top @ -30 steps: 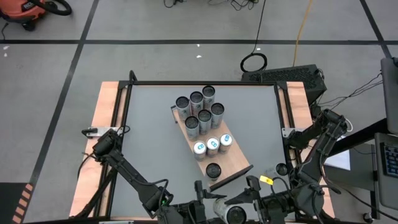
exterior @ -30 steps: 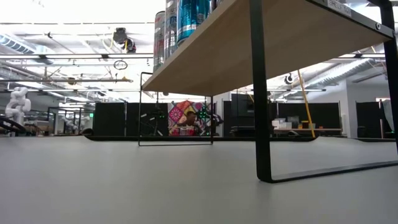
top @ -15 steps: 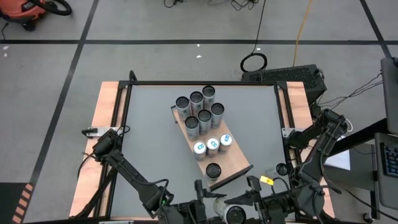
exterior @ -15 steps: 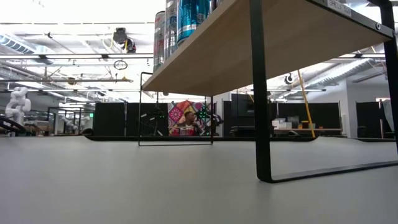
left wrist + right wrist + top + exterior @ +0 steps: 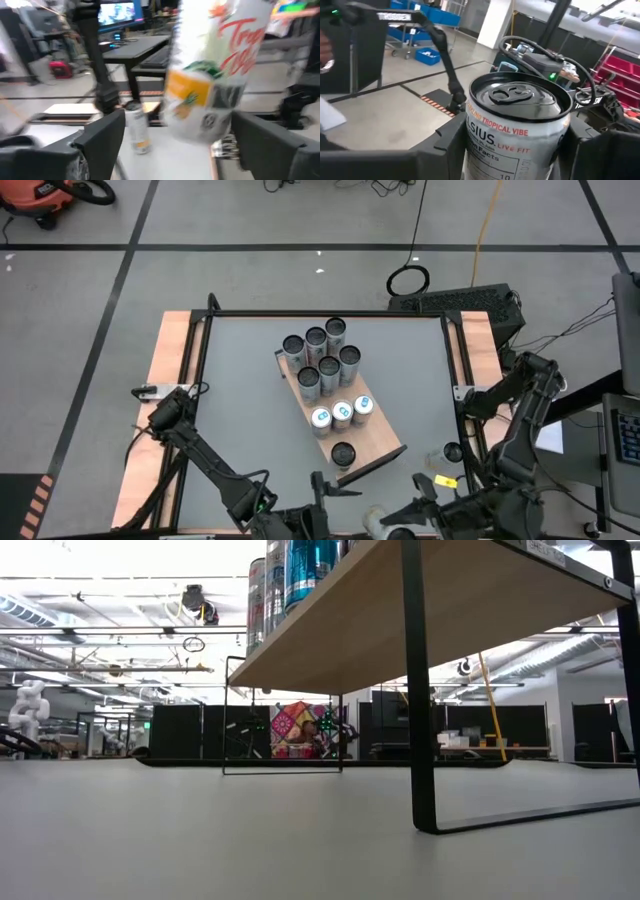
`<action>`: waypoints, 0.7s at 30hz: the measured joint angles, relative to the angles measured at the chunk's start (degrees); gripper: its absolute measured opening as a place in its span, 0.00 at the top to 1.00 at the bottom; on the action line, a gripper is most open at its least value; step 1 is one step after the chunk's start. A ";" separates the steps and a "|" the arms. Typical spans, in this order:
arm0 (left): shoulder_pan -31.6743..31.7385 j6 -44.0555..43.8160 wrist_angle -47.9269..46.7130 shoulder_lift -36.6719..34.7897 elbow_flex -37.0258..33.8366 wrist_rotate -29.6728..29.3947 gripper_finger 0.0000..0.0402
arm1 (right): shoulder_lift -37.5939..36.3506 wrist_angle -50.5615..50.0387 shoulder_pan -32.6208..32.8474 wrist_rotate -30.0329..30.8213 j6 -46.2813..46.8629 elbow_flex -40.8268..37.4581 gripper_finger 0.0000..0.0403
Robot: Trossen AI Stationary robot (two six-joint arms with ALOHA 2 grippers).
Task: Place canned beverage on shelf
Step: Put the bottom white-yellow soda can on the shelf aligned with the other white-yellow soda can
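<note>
A white can (image 5: 517, 125) with "Tropical Vibe" lettering is held in my right gripper (image 5: 517, 155), at the table's near edge in the high view (image 5: 392, 520). My left gripper (image 5: 182, 145) stands open just to its left (image 5: 335, 505). Its fingers are on either side of the blurred can (image 5: 210, 75) without touching it. The wooden shelf (image 5: 375, 442) stands on black legs (image 5: 415, 690) at the table's middle. It carries several cans (image 5: 322, 355), mostly toward its far end. My right gripper pinches the can's side wall (image 5: 470, 145) between its two fingers, one on each side of the can's body below the rim. The fingers lie level and come from the table's right. The can is roughly upright, top up, lifted clear of the table.
A lone can (image 5: 452, 452) stands by the table's right edge, also seen past my left fingers (image 5: 136, 130). A black-topped can (image 5: 343, 452) stands alone near the shelf's near end. Bare grey tabletop (image 5: 240, 410) lies left of the shelf.
My left gripper has opened and let go of the can. My right gripper has carried the can a short way toward the table's right and near edge, away from the left fingers. The shelf and its cans have stayed still.
</note>
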 joint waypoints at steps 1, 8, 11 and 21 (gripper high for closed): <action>-0.26 0.95 -0.40 -0.22 0.00 -1.31 0.12 | -0.40 -0.98 0.30 0.00 0.29 0.00 0.57; -2.14 6.77 0.14 -3.45 0.00 -2.02 0.11 | -1.63 -8.69 0.72 -0.60 3.86 -0.18 0.58; -2.64 10.80 -0.10 -5.40 0.00 -1.93 0.11 | -1.84 -10.00 -0.06 -0.73 3.85 -0.91 0.58; -2.73 16.35 -2.78 -12.14 0.02 -1.81 0.11 | -13.04 -4.32 -5.52 -0.75 4.87 -14.65 0.58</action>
